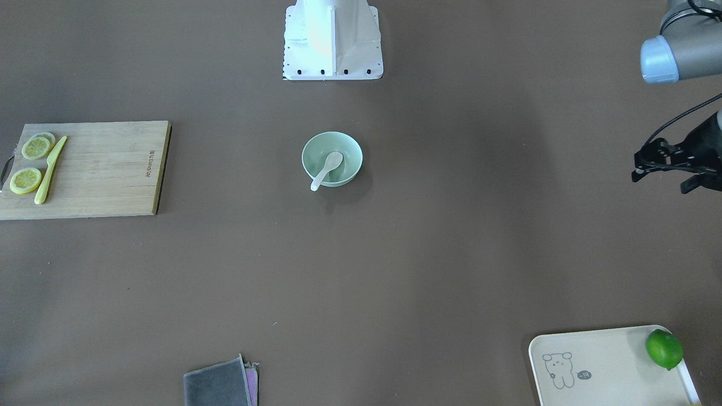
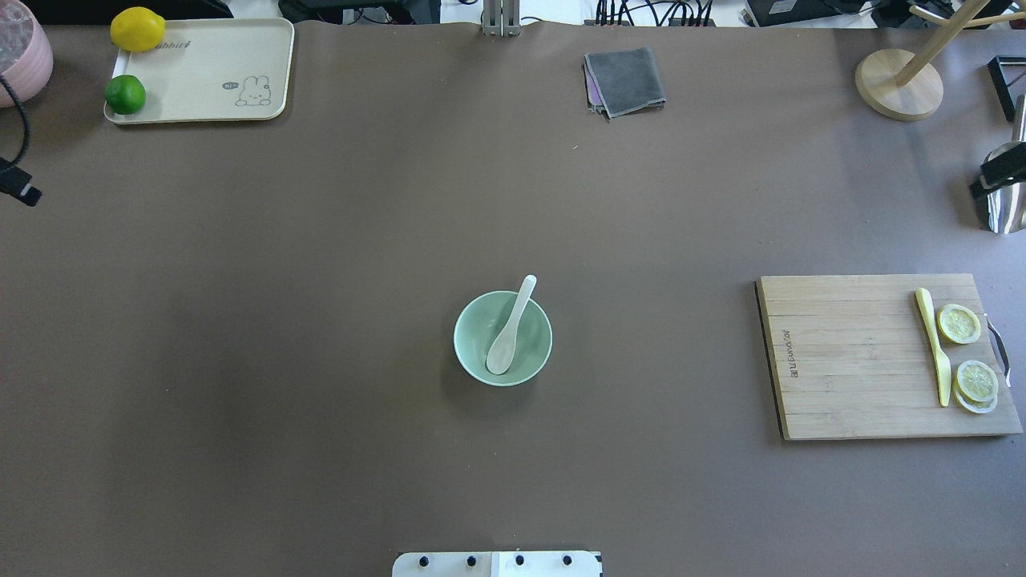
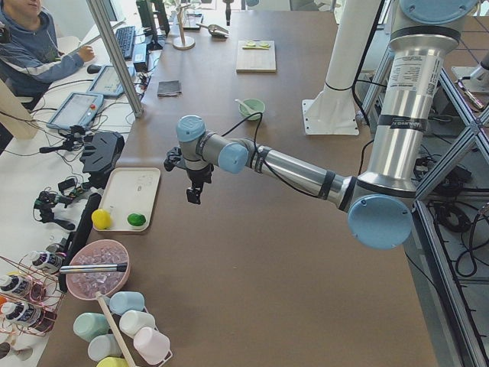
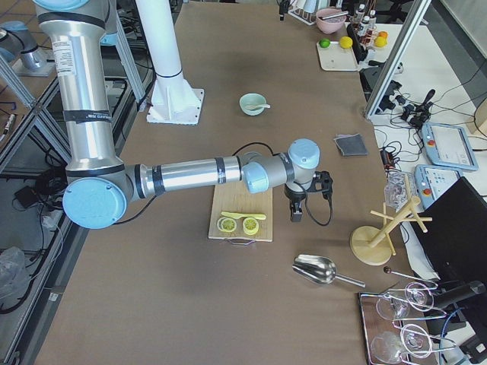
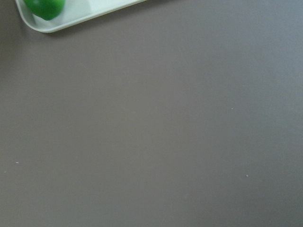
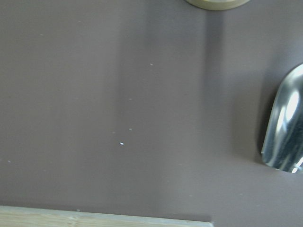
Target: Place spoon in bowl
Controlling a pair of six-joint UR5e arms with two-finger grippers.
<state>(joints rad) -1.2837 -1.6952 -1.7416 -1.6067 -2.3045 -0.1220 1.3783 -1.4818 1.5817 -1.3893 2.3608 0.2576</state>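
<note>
Overhead exterior view showed the spoon (image 2: 508, 328) already lying scoop-down in the bowl (image 2: 535, 353) mid-table, handle poking over its far rim, so placing looked done, left gripper (image 1: 661, 179) hung wide and empty, the right gripper (image 2: 996, 171) stood wide and empty too, and the next move was probably just staying clear.

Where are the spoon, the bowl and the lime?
spoon (image 2: 515, 319), overhead view, middle of its handle
bowl (image 2: 474, 324), overhead view, bare inner wall left of the spoon
lime (image 2: 126, 94), overhead view, middle of its green skin
</note>
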